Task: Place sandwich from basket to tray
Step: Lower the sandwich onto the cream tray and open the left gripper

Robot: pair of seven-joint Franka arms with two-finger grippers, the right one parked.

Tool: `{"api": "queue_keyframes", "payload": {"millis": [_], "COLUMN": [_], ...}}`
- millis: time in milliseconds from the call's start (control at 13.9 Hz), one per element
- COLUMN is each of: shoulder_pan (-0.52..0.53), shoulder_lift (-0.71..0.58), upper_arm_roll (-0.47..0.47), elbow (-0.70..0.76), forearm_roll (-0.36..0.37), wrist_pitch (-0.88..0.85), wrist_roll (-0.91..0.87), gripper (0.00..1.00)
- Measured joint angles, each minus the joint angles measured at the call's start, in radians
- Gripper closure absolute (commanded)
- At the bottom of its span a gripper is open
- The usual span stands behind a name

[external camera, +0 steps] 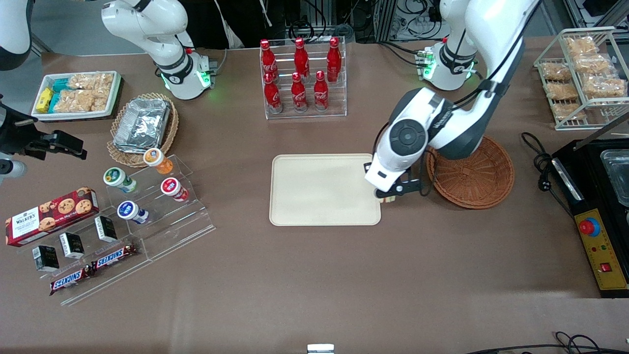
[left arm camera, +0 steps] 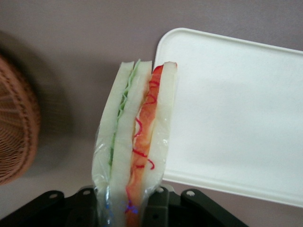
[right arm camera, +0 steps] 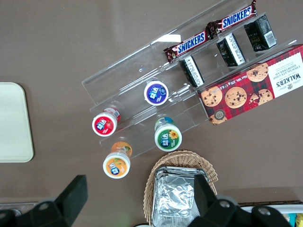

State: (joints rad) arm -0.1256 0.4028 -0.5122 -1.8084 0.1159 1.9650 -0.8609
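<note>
My left gripper (external camera: 388, 196) hangs above the table at the edge of the cream tray (external camera: 319, 189) nearest the reddish-brown wicker basket (external camera: 471, 174), between the two. It is shut on the sandwich (left arm camera: 135, 137), a plastic-wrapped wedge of white bread with green and orange-red filling. Only a sliver of the sandwich (external camera: 388, 199) shows under the gripper in the front view. In the left wrist view the tray (left arm camera: 236, 113) lies beside the sandwich and the basket rim (left arm camera: 16, 127) shows apart from it. The basket looks empty.
A rack of red cola bottles (external camera: 302, 76) stands farther from the front camera than the tray. Toward the parked arm's end are a tan wicker basket with foil containers (external camera: 142, 125), an acrylic stand with cups (external camera: 147, 196) and a white snack tray (external camera: 76, 93). A black appliance (external camera: 597, 206) stands at the working arm's end.
</note>
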Motion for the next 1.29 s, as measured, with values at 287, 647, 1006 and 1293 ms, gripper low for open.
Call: {"api": "queue_keyframes", "payload": {"millis": [287, 647, 1006, 1293], "shoulder_pan": [-0.041, -0.045, -0.064, -0.073], "shoulder_lift": [0.078, 0.172, 0.221, 0.237], "upper_arm_roll": [-0.001, -0.001, -0.002, -0.002], "elbow": [0.004, 0.007, 0.01, 0.012], "forearm_roll": [0.068, 0.119, 0.149, 0.184], "wrist_pitch": [0.055, 0.103, 0.132, 0.139], "wrist_roll": [-0.053, -0.054, -0.054, -0.054], "gripper": [0.72, 0.71, 0.62, 0.19]}}
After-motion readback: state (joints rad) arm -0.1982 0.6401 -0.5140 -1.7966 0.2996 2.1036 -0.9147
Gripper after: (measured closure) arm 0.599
